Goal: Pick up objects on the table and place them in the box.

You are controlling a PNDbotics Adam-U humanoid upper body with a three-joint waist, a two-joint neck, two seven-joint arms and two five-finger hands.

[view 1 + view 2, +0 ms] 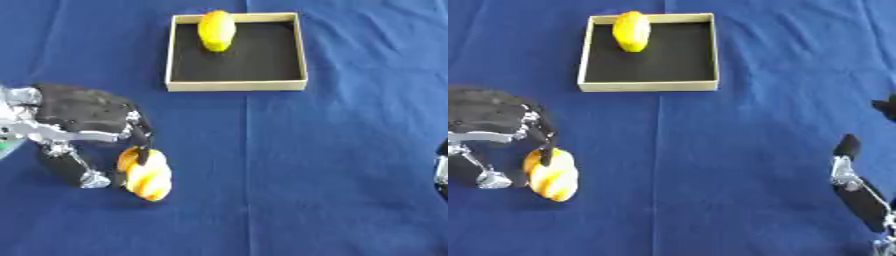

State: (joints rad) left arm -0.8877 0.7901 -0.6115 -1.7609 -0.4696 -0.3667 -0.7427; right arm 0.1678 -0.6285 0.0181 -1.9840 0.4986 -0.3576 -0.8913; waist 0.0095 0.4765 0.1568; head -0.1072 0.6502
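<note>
A yellow-orange ridged object (pixel 147 175) lies on the blue cloth at the lower left. My left hand (pixel 83 117) is curled round it: a finger lies over its top and the thumb (pixel 86 176) sits at its left side. A shallow box (pixel 236 86) with a tan rim and black floor stands at the top centre. Inside it, at the back left, rests a yellow lemon-like object (pixel 216 30). My right hand (pixel 857 187) shows at the lower right edge with its fingers straight, holding nothing.
A blue cloth (pixel 332 165) covers the whole table, with a seam running down the middle. A small green patch (pixel 5 146) shows at the left edge beside my left arm.
</note>
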